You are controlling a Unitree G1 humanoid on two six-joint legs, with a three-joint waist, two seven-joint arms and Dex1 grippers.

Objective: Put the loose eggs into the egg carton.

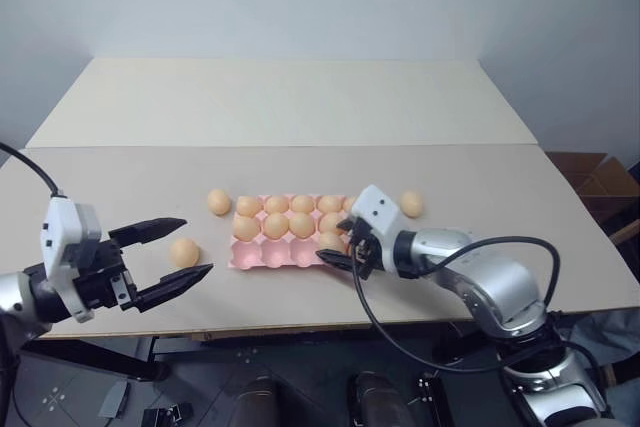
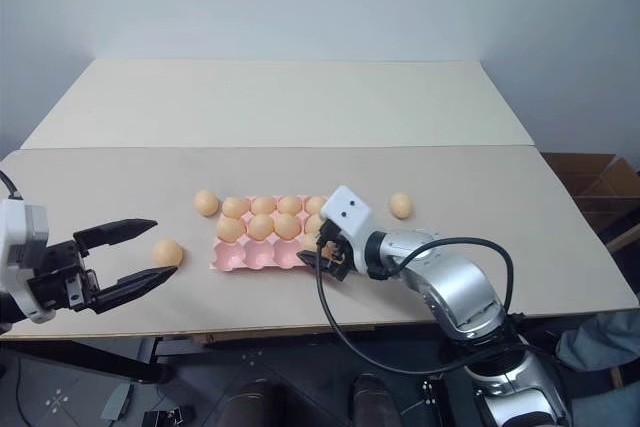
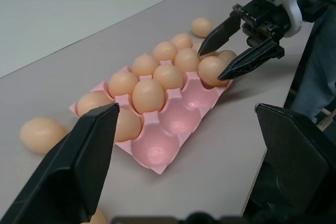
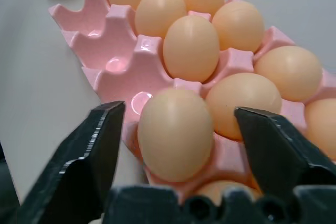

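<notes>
One egg (image 4: 176, 135) is seen seated in the egg carton (image 4: 113, 66) between the right gripper's (image 4: 178, 145) parted, untouching fingers.

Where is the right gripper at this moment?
In the left eye view the right gripper sits at the near right end of the egg carton; its open fingers straddle an egg seated in a front-row cup.

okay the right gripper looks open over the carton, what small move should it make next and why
Probably lift the right gripper back off the carton. Its fingers stand open on either side of an egg already sitting in a front-row cup, so that one seems placed. Loose eggs remain on the table, including one beyond the carton's right end.
</notes>
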